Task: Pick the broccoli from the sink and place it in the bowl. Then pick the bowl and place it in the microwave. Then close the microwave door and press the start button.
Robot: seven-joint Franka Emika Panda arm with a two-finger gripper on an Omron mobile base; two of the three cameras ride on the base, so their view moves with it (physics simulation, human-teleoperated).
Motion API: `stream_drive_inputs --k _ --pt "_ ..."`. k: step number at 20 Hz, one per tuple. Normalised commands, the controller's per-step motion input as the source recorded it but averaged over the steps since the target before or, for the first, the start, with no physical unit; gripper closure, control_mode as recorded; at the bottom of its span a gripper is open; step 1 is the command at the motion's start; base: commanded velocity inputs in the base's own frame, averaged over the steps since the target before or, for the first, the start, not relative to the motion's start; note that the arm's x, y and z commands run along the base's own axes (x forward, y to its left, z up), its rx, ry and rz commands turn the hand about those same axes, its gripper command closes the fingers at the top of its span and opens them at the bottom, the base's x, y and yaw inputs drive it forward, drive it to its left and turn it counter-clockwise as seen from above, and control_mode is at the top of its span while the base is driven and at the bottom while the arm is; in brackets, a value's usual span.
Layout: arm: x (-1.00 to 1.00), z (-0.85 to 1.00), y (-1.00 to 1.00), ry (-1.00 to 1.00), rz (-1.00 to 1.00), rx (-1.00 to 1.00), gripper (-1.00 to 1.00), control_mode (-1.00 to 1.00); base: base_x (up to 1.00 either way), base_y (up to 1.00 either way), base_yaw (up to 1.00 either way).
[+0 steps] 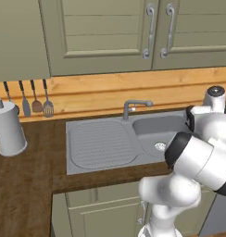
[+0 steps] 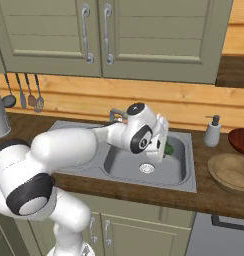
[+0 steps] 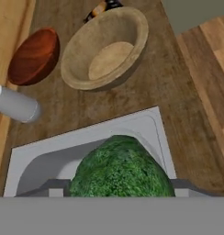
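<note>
The gripper [image 2: 164, 148] is raised above the basin of the sink [image 2: 186, 172], near the basin's right-hand wall. The broccoli [image 3: 120, 170] sits between the two fingers, which stand wide apart at either side of it; whether they press on it cannot be told. The bowl [image 3: 104, 48] rests on the wooden counter [image 3: 146, 98] beyond the sink's right rim, well apart from the sink. A darker red-brown bowl [image 3: 33, 56] lies just beside it, and a soap dispenser [image 2: 212, 131] stands near the sink's back right corner.
</note>
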Motion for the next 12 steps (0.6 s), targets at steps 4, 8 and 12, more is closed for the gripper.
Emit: stream_drive_inputs --k 4,8,12 --pt "0.0 0.01 -0.7 0.02 -0.02 0.09 1.0 -1.0 0.0 0.0 0.0" --pt "-0.02 0.0 -0.65 0.0 -0.04 0.04 1.0 -1.0 0.0 0.0 0.0" --pt "0.02 0.0 -0.58 0.04 -0.13 0.0 1.0 -1.0 0.0 0.0 0.0"
